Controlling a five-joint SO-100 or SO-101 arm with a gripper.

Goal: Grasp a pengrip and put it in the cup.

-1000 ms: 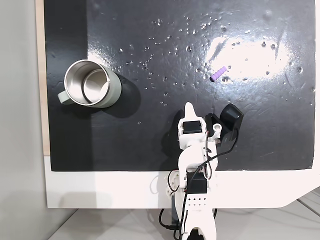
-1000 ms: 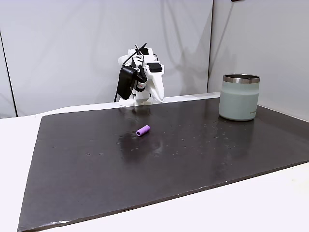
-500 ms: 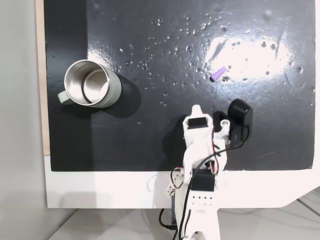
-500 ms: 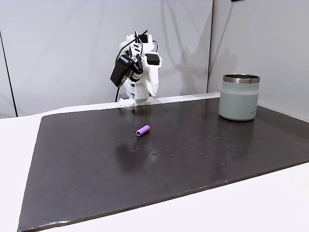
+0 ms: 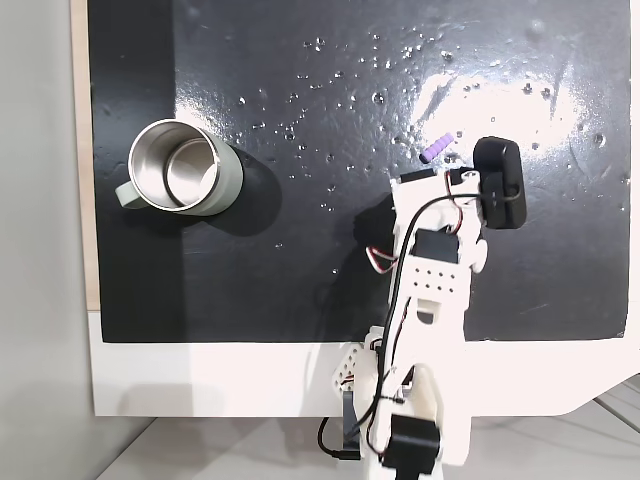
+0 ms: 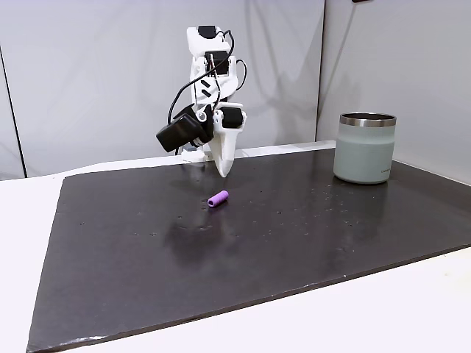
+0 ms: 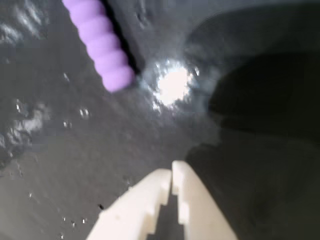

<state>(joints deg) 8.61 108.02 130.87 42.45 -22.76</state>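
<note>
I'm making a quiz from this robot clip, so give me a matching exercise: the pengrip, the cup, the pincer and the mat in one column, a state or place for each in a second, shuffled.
Things:
1. pengrip
2. cup
3. pincer
4. mat

States:
A. shut, tips pointing down above the mat
B. upright, steel inside, nothing in it
C. lying on its side, untouched
D. dark, glossy, speckled with small spots

Pairs: 1-C, 2-B, 3-A, 4-D

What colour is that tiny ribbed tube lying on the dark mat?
Light purple; the pengrip shows best in the wrist view.
</note>
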